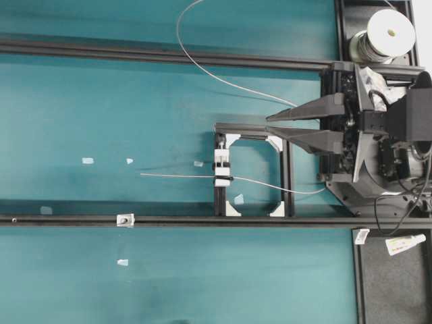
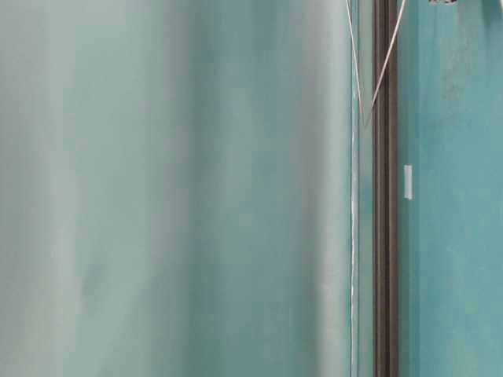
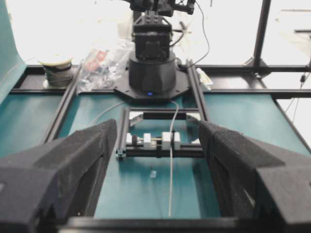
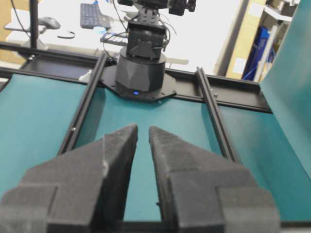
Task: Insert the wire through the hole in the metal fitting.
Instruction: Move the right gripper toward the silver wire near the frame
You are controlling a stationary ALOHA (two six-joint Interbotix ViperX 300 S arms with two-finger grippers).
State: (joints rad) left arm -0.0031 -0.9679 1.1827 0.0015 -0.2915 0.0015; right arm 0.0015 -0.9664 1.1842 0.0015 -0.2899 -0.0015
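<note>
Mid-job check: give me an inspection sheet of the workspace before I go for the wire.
Surface: teal mat, crossed by black rails.
Job's things: wire held in the white clamp block, free end pointing left in the overhead view; metal fitting on the lower of the rails, its hole facing up, apart from the wire.
Clutter: white paper scraps; white tube.
Grippers: left gripper open, empty; right gripper narrowly open, empty.
Cables: black cables by the right arm's base; wire spool at the far corner.
Surroundings: keyboard on a desk beyond; table-level view too blurred to read.
</note>
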